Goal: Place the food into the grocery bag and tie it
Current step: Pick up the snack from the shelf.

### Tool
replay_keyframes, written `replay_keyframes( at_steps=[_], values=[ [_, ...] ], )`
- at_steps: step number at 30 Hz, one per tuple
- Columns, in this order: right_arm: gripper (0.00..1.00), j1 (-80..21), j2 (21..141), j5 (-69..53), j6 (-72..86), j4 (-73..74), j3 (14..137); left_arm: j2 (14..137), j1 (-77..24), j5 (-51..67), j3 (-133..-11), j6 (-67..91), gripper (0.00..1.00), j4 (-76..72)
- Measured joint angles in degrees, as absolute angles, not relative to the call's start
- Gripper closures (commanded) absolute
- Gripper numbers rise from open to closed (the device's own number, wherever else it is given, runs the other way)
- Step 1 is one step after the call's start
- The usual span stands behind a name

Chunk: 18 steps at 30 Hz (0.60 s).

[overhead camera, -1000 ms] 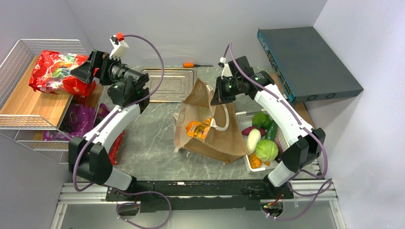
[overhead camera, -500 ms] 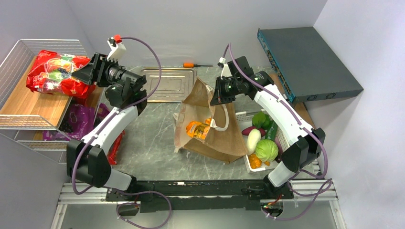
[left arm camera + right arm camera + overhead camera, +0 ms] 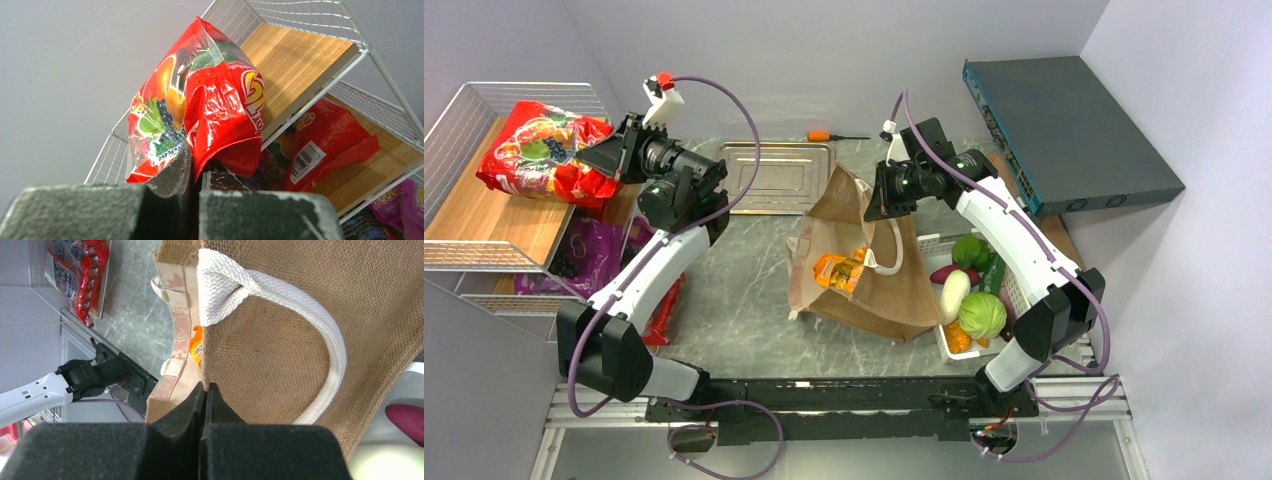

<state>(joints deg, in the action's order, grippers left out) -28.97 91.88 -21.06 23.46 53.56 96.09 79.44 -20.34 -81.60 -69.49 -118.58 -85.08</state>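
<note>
A shiny red snack packet [image 3: 539, 150] [image 3: 200, 100] lies on the top wooden board of the wire shelf [image 3: 484, 230]. My left gripper [image 3: 604, 158] [image 3: 197, 167] is shut on the packet's lower edge. The brown grocery bag [image 3: 894, 280] [image 3: 280, 340] stands mid-table with its mouth held up. My right gripper [image 3: 874, 205] [image 3: 206, 387] is shut on the bag's rim, beside a white handle [image 3: 320, 340]. An orange snack packet [image 3: 839, 270] [image 3: 196, 347] shows inside the bag.
A second red packet [image 3: 325, 145] lies on the shelf's lower board, with a purple packet [image 3: 589, 250] below. A white basket [image 3: 1014, 290] with a cabbage [image 3: 982, 314] and other vegetables stands right of the bag. Behind are a metal tray [image 3: 774, 175], a screwdriver [image 3: 834, 135] and a dark box [image 3: 1064, 130].
My left gripper has closed on the red packet's edge, and the packet has shifted a little on the shelf. The right arm and the bag have not moved.
</note>
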Motion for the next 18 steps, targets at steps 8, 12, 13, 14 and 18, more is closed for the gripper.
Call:
replay_keyframes(
  at_steps=[8, 12, 13, 14, 18],
  values=[
    [1.0, -28.97, 91.88, -21.04, 23.46, 53.63, 96.16, 79.53, -23.94, -84.07, -73.8, -118.58, 1.0, -85.32],
    [1.0, -28.99, 91.88, -21.04, 23.46, 53.67, 96.18, 79.75, -26.17, -85.41, -76.44, -118.56, 1.0, -85.08],
    [1.0, -28.99, 91.88, -21.04, 23.46, 53.78, 96.29, 79.77, -26.81, -85.6, -77.03, -118.56, 1.0, -85.01],
    [1.0, -28.99, 91.88, -21.04, 23.46, 53.8, 96.36, 79.77, -27.35, -85.82, -77.54, -118.56, 1.0, -84.84],
    [1.0, -28.99, 91.9, -21.04, 23.46, 53.98, 96.49, 80.53, -29.74, -87.15, -81.84, -118.1, 1.0, -83.64]
  ],
)
